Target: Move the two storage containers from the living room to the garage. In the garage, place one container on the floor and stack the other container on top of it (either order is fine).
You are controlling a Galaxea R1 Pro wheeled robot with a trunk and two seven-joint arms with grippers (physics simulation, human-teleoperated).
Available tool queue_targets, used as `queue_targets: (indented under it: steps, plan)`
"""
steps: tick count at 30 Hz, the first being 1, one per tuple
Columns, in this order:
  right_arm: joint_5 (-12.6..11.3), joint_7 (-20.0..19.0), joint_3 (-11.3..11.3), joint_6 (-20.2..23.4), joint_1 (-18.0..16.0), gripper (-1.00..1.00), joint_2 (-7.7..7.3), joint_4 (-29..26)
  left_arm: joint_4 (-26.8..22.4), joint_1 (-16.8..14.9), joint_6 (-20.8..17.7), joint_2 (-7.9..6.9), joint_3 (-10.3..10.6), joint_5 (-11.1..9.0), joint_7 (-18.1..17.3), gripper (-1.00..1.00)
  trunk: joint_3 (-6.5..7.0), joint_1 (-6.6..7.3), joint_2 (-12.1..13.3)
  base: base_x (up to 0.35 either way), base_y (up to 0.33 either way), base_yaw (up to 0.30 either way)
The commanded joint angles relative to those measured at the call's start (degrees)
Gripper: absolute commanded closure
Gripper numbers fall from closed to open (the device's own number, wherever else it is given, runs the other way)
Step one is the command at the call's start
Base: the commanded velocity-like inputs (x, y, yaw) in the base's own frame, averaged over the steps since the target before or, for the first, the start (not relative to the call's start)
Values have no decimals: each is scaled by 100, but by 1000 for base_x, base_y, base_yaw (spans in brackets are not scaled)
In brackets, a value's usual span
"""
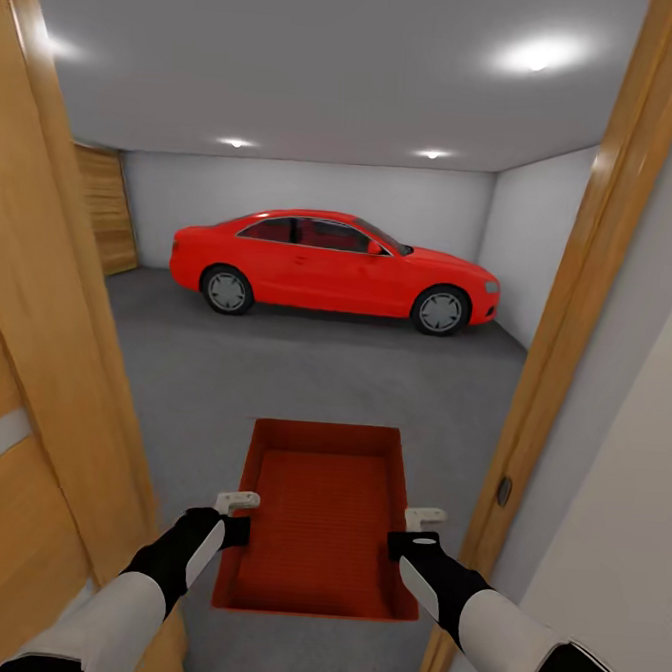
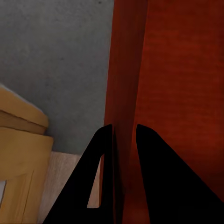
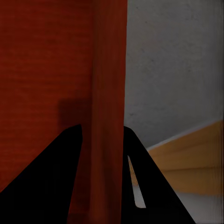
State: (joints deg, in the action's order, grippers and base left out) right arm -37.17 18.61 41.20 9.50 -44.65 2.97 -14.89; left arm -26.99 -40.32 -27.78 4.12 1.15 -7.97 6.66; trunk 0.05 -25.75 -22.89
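Orange-red storage container (image 1: pixel 323 516) carried level in the doorway, above the grey garage floor (image 1: pixel 313 375); left claw (image 1: pixel 235 514) clamped on its left wall, right claw (image 1: pixel 415 530) clamped on its right wall; red car (image 1: pixel 336 268) parked ahead, apparently near the far wall.

orange-red container (image 1: pixel 324 506), red car (image 1: pixel 336 266), grey floor (image 1: pixel 273 372)

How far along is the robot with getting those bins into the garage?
Partway. One storage container is held between both arms, the left gripper and right gripper each with fingers clamped over a side wall. The robot is at the doorway, facing the garage floor. Still left: set this container down, then bring the second and stack it.
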Motion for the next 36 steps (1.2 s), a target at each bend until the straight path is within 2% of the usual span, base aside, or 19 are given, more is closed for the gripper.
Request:
queue_targets:
  steps: [1,6,19,36]
  plan:
    - [165,486,-174,-14,-8,100,4,-18,1,7,-26,1,-17,-109,63,100,-2,-4,-4,190,91,-277]
    - [166,486,-174,-14,-8,100,2,-19,1,7,-26,1,-15,-109,63,100,-2,-4,-4,190,91,-136]
    - [166,486,-174,-16,-8,100,4,-20,1,7,-22,1,-12,-109,63,100,-2,-4,-4,203,135,-5]
    - [166,486,-174,-12,-8,100,3,-19,-8,7,-23,1,-10,-109,63,100,-2,-4,-4,14,5,0]
